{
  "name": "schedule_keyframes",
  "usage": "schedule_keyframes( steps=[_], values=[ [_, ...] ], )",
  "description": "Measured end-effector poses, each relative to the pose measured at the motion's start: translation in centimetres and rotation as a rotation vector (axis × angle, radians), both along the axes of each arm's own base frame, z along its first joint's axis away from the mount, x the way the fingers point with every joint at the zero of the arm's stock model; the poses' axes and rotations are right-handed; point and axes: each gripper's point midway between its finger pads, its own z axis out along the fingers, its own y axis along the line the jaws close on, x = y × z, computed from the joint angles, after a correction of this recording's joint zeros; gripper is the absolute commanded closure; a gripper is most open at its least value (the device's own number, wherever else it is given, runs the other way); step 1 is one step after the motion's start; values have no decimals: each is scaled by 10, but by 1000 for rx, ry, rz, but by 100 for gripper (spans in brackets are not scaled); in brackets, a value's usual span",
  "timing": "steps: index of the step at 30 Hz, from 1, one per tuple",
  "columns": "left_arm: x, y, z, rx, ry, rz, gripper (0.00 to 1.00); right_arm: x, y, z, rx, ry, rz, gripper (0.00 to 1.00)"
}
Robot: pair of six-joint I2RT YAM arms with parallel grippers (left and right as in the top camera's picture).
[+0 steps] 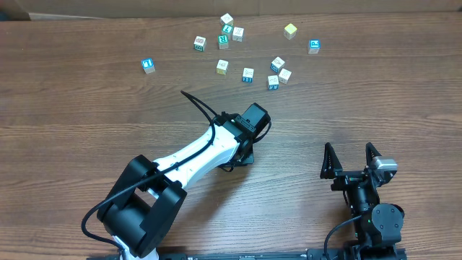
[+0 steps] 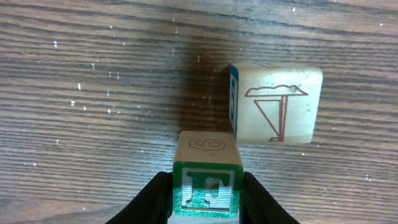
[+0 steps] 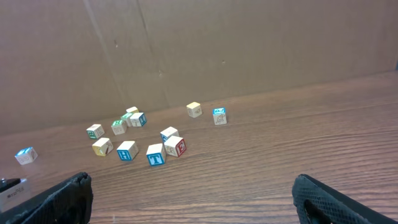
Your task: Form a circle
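Left jaws clamp the green-faced cube (image 2: 207,186) low in frame, just beside a cream cube (image 2: 277,106), seemingly to start the ring; right jaws gape idle.

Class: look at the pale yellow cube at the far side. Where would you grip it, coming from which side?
Likely best from straight above, fingers on two opposite side faces of the pale yellow cube: it sits flat on the table, its sides are parallel, and no neighbour touches it.
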Motion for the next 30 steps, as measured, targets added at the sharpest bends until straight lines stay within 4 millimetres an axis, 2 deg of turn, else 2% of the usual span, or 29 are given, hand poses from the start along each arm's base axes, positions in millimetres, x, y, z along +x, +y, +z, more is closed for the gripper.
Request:
schedule_keyframes(
  steps=[7, 11, 14, 18, 23, 30],
  values=[
    [0, 0, 0, 0, 0, 0, 69, 0, 0, 0, 0, 0, 0, 0],
    [0, 0, 0, 0, 0, 0, 57, 0, 0, 0, 0, 0, 0, 0],
    [0, 0, 0, 0, -1, 0, 53, 0, 0, 0, 0, 0, 0, 0],
    [0, 0, 0, 0, -1, 0, 53, 0, 0, 0, 0, 0, 0, 0],
    [0, 0, 0, -2, 1, 0, 57, 0, 0, 0, 0, 0, 0, 0],
    [-7, -10, 3, -48, 51, -44, 57, 0, 0, 0, 0, 0, 0, 0]
  ],
)
